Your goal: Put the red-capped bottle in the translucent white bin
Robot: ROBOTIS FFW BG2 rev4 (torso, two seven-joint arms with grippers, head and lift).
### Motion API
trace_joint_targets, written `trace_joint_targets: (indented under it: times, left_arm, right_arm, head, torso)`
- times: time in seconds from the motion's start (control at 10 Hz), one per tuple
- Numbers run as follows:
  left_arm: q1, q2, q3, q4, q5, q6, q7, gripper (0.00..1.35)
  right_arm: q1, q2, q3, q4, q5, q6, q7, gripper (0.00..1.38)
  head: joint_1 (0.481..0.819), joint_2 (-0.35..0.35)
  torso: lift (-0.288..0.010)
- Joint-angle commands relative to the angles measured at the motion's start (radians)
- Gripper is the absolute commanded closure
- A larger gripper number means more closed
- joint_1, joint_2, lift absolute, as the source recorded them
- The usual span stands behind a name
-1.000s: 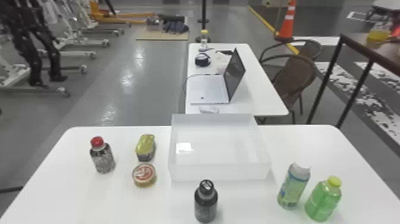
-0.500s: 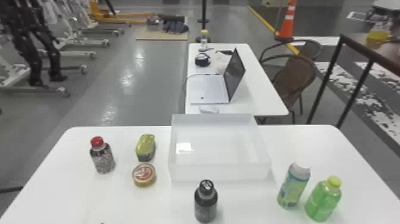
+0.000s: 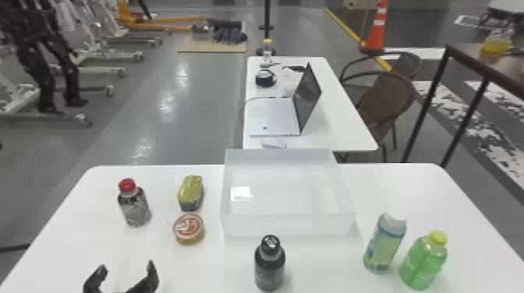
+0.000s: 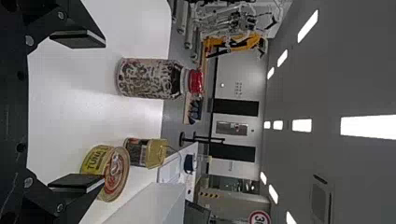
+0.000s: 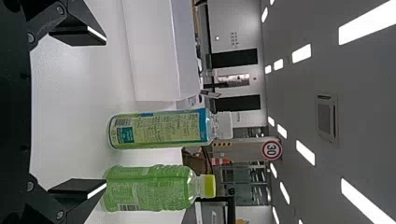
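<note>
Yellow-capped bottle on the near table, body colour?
Translucent green; the bottle shows best in the right wrist view.

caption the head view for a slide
Open left gripper this side of the red-capped bottle, which stands left of a round tin and the translucent white bin on a white table.

White table (image 3: 206,269) bears bin (image 3: 296,226), red-capped bottle (image 3: 134,206), tins (image 3: 188,230), black bottle (image 3: 269,265), two green bottles (image 3: 423,261).

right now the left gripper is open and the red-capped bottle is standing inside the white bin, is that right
Not the bottle's place: the head view shows the red-capped bottle standing on the table, outside the white bin and to its left. The left gripper is open, as you say.
</note>
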Motion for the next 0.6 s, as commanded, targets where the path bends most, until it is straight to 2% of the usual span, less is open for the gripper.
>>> trace_joint_targets:
  times: [0.0,0.3,0.5]
  left_arm:
    - [-0.066,0.005,-0.01,0.049,-0.006,0.01,0.005,0.26]
    - [-0.157,-0.032,-0.01,0.138,-0.052,0.031,0.051,0.26]
    - [-0.211,-0.03,-0.03,0.187,-0.058,0.05,0.098,0.26]
  right_arm:
    - [-0.005,0.001,0.0,0.002,0.0,0.0,0.0,0.21]
    - [-0.012,0.005,0.002,0.006,0.002,0.0,0.0,0.21]
    - [-0.014,0.01,0.002,0.01,0.004,0.0,0.002,0.21]
  head:
    - [0.549,0.0]
    - [0.549,0.0]
    - [0.549,0.0]
  torso:
    - [-0.1]
    - [-0.1]
    - [-0.1]
